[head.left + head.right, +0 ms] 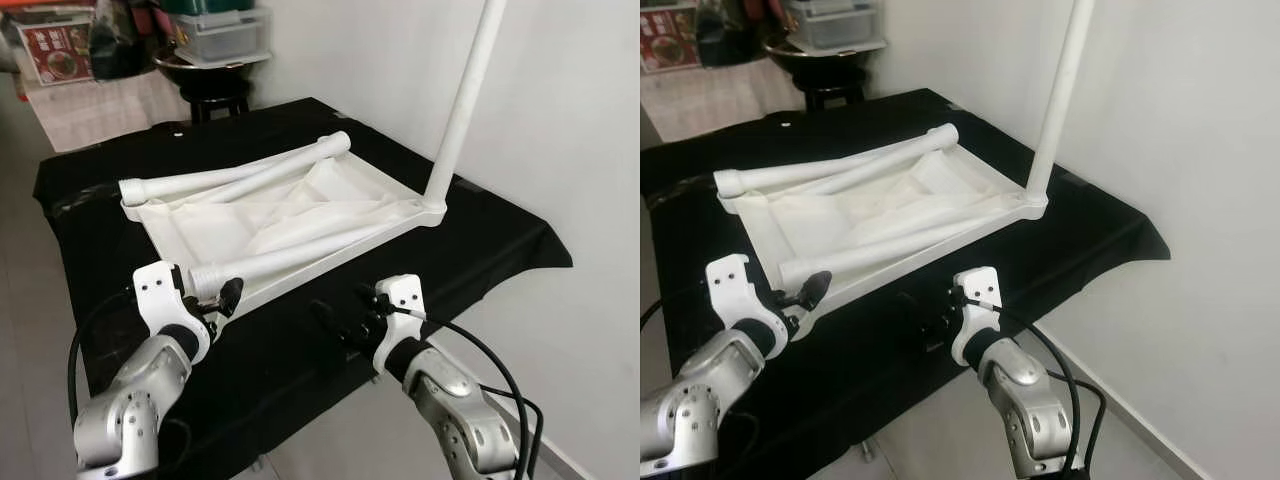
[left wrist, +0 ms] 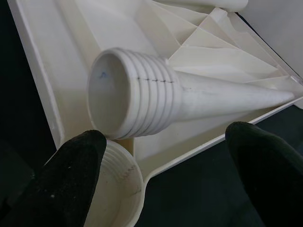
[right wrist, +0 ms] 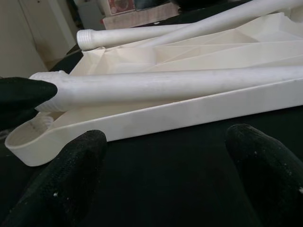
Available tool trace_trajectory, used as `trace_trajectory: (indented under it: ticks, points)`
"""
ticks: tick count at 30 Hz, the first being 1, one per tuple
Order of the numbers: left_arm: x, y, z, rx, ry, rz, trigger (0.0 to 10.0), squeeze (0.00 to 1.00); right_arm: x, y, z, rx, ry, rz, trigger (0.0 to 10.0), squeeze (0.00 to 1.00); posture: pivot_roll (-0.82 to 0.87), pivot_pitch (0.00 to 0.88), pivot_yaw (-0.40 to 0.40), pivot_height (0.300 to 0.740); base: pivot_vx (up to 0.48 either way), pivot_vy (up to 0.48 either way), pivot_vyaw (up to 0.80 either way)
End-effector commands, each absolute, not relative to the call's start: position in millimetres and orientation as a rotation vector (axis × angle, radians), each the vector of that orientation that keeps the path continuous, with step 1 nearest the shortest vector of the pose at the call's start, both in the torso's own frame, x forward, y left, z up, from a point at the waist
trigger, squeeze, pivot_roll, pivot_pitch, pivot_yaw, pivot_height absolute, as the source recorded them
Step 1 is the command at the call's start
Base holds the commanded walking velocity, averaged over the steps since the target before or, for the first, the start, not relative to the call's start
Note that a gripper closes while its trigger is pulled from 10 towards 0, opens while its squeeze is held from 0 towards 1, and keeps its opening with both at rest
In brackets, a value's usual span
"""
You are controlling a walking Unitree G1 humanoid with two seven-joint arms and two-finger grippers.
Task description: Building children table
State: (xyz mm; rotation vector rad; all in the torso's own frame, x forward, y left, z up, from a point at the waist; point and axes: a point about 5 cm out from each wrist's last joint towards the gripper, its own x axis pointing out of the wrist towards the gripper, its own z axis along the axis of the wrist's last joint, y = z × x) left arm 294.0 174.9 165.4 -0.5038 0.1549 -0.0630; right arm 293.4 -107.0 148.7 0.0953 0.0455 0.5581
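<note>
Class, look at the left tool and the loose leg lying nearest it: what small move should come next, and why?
Probably close the left tool on the threaded end of the near leg. Its fingers stand open on either side of that end, which lies just above the empty corner socket of the tabletop. One leg already stands upright, so this one likely goes next.

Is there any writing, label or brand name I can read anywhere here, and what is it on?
Nothing can be read.
Red box at the back: it carries print, too small and blurred to read.
White tabletop and table legs: no text; only faint pen marks on one leg's threaded end.
</note>
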Motion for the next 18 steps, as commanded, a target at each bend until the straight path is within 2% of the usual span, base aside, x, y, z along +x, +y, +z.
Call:
trace_trajectory:
  ticks: [1, 9, 18]
  points:
    - [297.1, 183.4, 163.8, -0.523, 0.155, -0.054, 10.0, 0.00, 290.1, -106.8, 148.9, 0.105, 0.050, 0.560, 10.0, 0.00, -0.06, 0.121, -0.028, 0.740, 0.000, 0.000, 0.00]
    - [306.5, 196.2, 182.1, -0.546, 0.086, -0.095, 10.0, 0.00, 289.2, -107.9, 149.7, 0.107, 0.056, 0.563, 10.0, 0.00, -0.07, 0.130, -0.035, 0.740, 0.000, 0.000, 0.00]
    - [308.2, 191.1, 185.7, -0.569, 0.085, -0.133, 10.0, 0.00, 289.5, -108.7, 150.2, 0.104, 0.057, 0.563, 10.0, 0.00, -0.07, 0.133, -0.037, 0.740, 0.000, 0.000, 0.00]
